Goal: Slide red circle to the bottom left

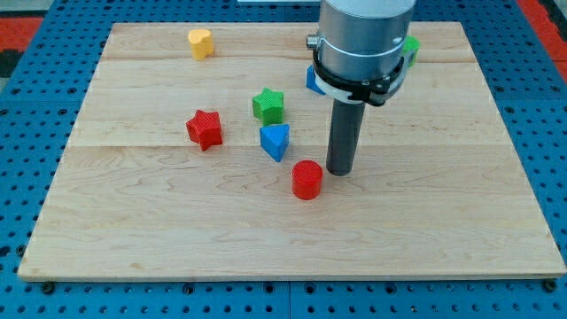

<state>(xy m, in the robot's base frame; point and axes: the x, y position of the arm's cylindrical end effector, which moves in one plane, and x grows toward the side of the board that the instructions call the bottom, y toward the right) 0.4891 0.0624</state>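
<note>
Seven blocks are countable on the wooden board (133,248), with no container of any kind among them. Going from the view's left: a yellow heart-like block (201,42) sits near the top edge; a red star (205,129) lies at mid-board; a green star (268,105) stands just above a blue triangular block (275,141). The red circle (306,180) rests slightly below centre, apart from the blue block. Right of it, my tip (339,172) stands on the board just beside the circle's upper right, touching or nearly so; contact cannot be confirmed. The rod has nothing to open or close and holds nothing. Behind the arm a blue block (313,81) and a green block (412,46) show only in part, shapes unclear.

Judgement: the red circle looks like a small, rigid, light plastic cylinder that should slide easily on smooth wood. Being round, it may roll off a glancing push, so pressure belongs squarely on its upper-right side, aimed at the bottom-left corner
</note>
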